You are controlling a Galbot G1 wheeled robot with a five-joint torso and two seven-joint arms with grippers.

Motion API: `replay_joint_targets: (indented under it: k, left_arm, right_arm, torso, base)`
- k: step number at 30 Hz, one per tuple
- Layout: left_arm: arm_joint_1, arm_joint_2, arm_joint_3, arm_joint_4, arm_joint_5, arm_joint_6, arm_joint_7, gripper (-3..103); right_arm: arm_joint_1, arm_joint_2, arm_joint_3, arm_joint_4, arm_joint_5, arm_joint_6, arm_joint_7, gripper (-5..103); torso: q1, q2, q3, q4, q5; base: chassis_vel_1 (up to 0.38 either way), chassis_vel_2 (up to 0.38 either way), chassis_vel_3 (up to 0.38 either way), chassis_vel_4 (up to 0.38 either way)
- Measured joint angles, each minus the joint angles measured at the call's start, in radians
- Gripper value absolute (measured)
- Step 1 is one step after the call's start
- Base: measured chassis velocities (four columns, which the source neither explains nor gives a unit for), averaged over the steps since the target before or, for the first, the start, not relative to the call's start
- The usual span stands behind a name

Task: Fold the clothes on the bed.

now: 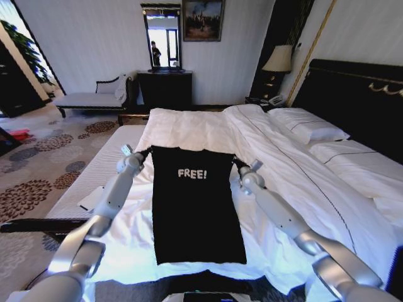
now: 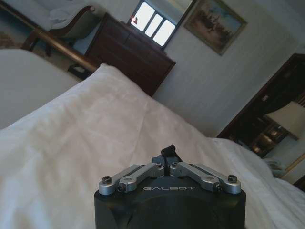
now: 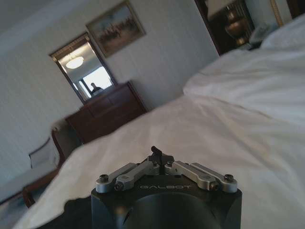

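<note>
Black shirt is held up by its far edge over the bed, near side, long way running near to far, "FREE!" lettering readable near its far edge. The left gripper has its jaws clamped on the far left corner, and the right gripper has its jaws clamped on the far right corner, so that far edge is pulled taut between them. Near edge sits close to the bed's near edge. Plenty of bare white duvet beyond the far edge, more off to the right toward the pillows. On the left, the bed edge is just past the left arm.
</note>
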State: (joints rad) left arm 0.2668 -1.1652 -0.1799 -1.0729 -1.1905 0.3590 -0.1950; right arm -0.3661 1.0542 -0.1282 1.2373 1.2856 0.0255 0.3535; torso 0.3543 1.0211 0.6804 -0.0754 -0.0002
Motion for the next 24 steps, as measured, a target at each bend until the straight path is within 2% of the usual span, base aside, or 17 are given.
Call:
replay_joint_targets:
  k: [5, 9, 10, 14, 15, 19, 21, 24]
  left_arm:
    - [-0.020, 0.007, 0.025, -0.017, -0.023, -0.002, 0.000, 0]
    - [0.075, 0.072, 0.041, -0.150, -0.053, -0.004, -0.002, 0]
    - [0.075, 0.072, 0.041, -0.150, -0.053, -0.004, -0.002, 0]
    - [0.262, 0.195, 0.024, -0.375, -0.094, -0.005, -0.005, 0]
    - [0.262, 0.195, 0.024, -0.375, -0.094, -0.005, -0.005, 0]
    - [0.456, 0.352, -0.024, -0.587, -0.135, -0.007, -0.018, 0]
    - [0.482, 0.372, -0.024, -0.620, -0.139, -0.008, -0.024, 0]
    - [0.600, 0.432, -0.035, -0.752, -0.150, -0.008, -0.058, 0]
  right_arm:
    - [0.036, 0.011, -0.005, -0.010, 0.002, 0.010, -0.001, 0]
    - [-0.043, -0.036, 0.025, 0.079, 0.011, 0.011, 0.010, 0]
    - [-0.043, -0.036, 0.025, 0.079, 0.011, 0.011, 0.010, 0]
    - [-0.175, -0.116, 0.079, 0.216, 0.028, -0.006, 0.038, 0]
    - [-0.175, -0.116, 0.079, 0.216, 0.028, -0.006, 0.038, 0]
    - [-0.328, -0.190, 0.156, 0.379, 0.038, -0.024, 0.081, 0]
    - [-0.374, -0.205, 0.182, 0.416, 0.039, -0.029, 0.095, 0]
    - [-0.519, -0.242, 0.268, 0.518, 0.042, -0.049, 0.147, 0]
  torso:
    - [0.000, 0.000, 0.000, 0.0000, -0.0001]
    - [0.000, 0.000, 0.000, -0.0003, 0.0001]
    - [0.000, 0.000, 0.000, -0.0003, 0.0001]
    - [0.000, 0.000, 0.000, -0.0004, -0.0003]
    - [0.000, 0.000, 0.000, -0.0004, -0.0003]
    - [0.000, 0.000, 0.000, 0.0012, 0.0002]
    - [0.000, 0.000, -0.001, 0.0012, 0.0001]
    - [0.000, 0.000, -0.001, -0.0015, -0.0001]
  base:
    - [0.000, 0.000, 0.000, 0.000]
    - [0.000, 0.000, 0.000, 0.000]
    - [0.000, 0.000, 0.000, 0.000]
    - [0.000, 0.000, 0.000, 0.000]
    - [0.000, 0.000, 0.000, 0.000]
    - [0.000, 0.000, 0.000, 0.000]
    - [0.000, 0.000, 0.000, 0.000]
    - [0.000, 0.000, 0.000, 0.000]
